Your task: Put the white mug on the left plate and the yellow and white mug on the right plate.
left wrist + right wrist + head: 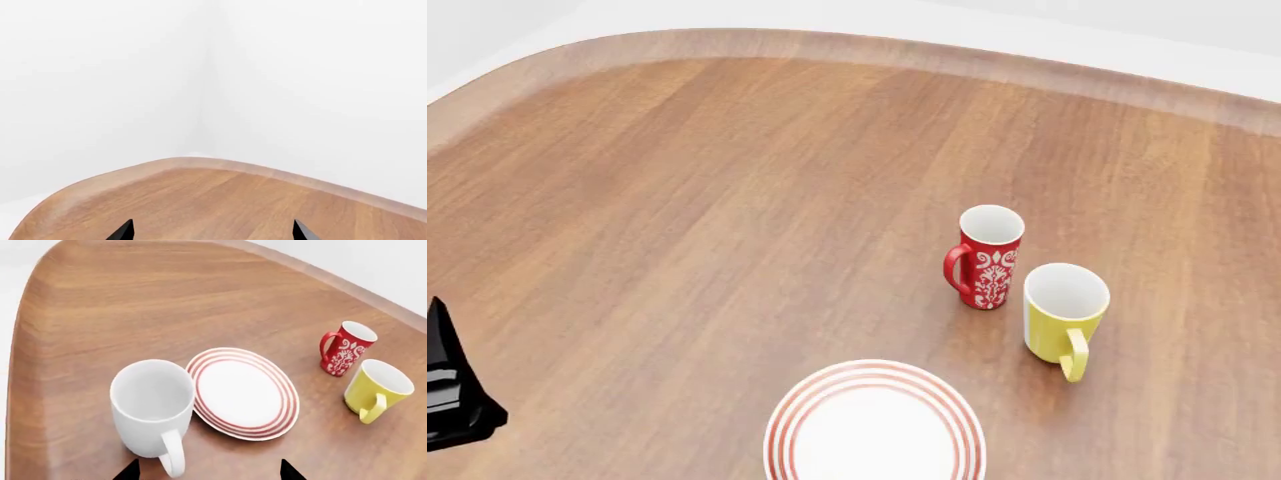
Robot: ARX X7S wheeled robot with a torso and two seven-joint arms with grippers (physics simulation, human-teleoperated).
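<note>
While head view lacks white mug (153,412), right wrist shows it; both jaws spread, empty.

A red mug (989,257) with a white ornament pattern and white inside stands upright on the wooden bench (694,220), well in from the far edge. Its handle is red too. The bench has a rounded far corner, and pale plain walls (133,75) rise behind it.

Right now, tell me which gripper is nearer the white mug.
Right. The right gripper hovers just by the white mug, whose handle lies between its open fingertips. The left gripper faces bare table near the far edge, with no mug in its view.
</note>
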